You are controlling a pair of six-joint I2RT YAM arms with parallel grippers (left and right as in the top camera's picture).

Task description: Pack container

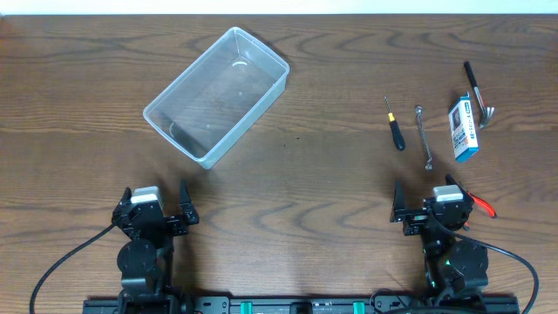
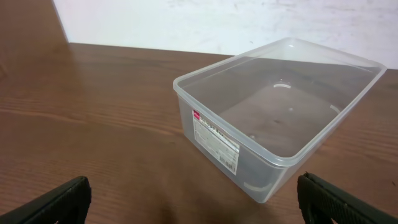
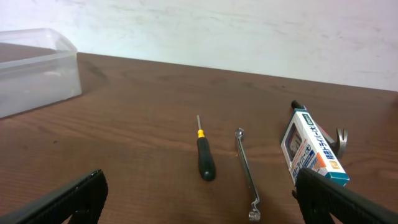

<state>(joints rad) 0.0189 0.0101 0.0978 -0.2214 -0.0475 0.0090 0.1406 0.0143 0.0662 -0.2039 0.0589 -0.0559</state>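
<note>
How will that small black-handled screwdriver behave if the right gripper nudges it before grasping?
The screwdriver looks rigid and light. Its rounded black handle lies flat on the smooth wood table, so a sideways nudge would probably roll it, maybe toward the wrench beside it.

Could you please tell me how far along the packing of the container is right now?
Nothing looks packed yet: the container is empty. Nothing is in hand: the left gripper and right gripper stand open, holding nothing. Left to do: the screwdriver, wrench, blue-and-white box and hammer all lie outside it.
</note>
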